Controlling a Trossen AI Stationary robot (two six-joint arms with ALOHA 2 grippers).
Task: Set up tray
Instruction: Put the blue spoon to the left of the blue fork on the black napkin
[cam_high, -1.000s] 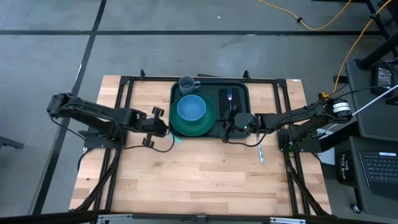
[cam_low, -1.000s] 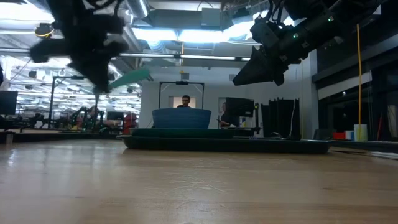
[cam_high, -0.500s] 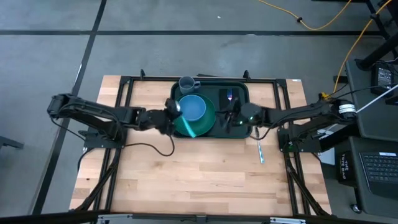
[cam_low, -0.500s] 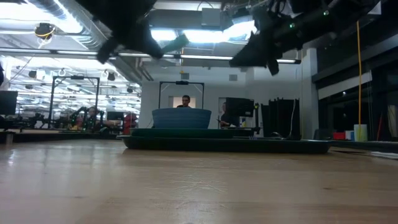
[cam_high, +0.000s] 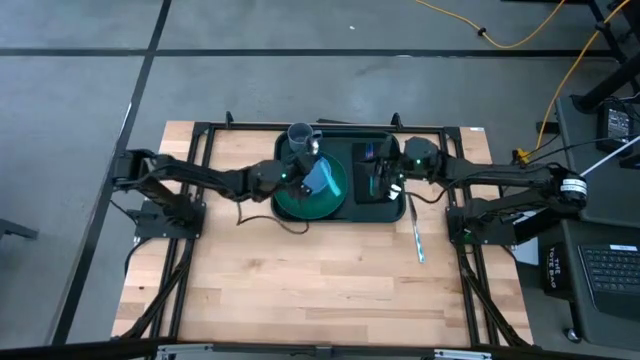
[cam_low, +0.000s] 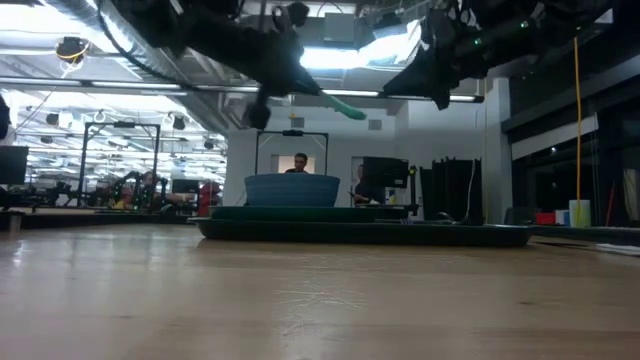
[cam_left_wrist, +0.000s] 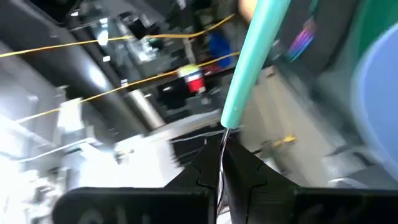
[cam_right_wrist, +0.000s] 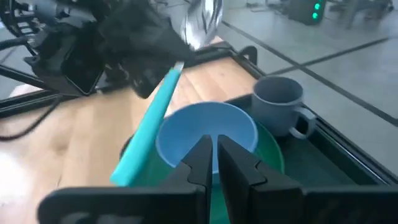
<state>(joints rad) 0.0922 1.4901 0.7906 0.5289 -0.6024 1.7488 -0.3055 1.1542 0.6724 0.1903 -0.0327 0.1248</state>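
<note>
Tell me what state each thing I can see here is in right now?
Tray: flat on the table, loaded.
Green plate: on the tray, under the bowl.
Blue bowl: upright on the plate, looks empty.
Grey mug: upright on the tray.
Teal-handled spoon: held in the air above the bowl.
Left gripper: jaws shut on the spoon.
Right gripper: jaws shut, holding nothing, above the tray.

We see a blue bowl (cam_high: 318, 180) sitting on a round green plate (cam_high: 300, 203), with a grey mug (cam_high: 301, 134) just beyond them. A fork with an iridescent head (cam_high: 369, 153) lies on a black napkin (cam_high: 372, 175). A teal-handled knife (cam_high: 417, 236) lies on the wooden desk (cam_high: 320, 290). Yellow cable (cam_high: 520, 40) trails across the grey floor. A person (cam_low: 299, 162) sits far off in the room.
</note>
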